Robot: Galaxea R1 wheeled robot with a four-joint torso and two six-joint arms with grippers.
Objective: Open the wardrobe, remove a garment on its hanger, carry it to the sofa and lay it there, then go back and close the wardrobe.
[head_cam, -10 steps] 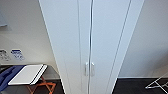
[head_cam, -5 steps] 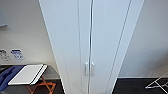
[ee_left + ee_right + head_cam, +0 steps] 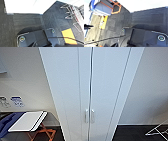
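Observation:
The wardrobe (image 3: 90, 89) stands straight ahead in the head view, tall and white, with both full-height doors shut. Two small white vertical handles (image 3: 89, 116) sit side by side at the centre seam, low in the picture. The wardrobe's white base (image 3: 25, 6) meets the dark carpet in the left wrist view, and its white base (image 3: 146, 5) also borders the carpet in the right wrist view.
A white board on an orange folding frame (image 3: 28, 122) stands to the wardrobe's left, with something blue (image 3: 7, 122) beside it. A white wire rack (image 3: 157, 129) stands at the right. Dark grey carpet (image 3: 27, 22) has yellow patches (image 3: 68, 35).

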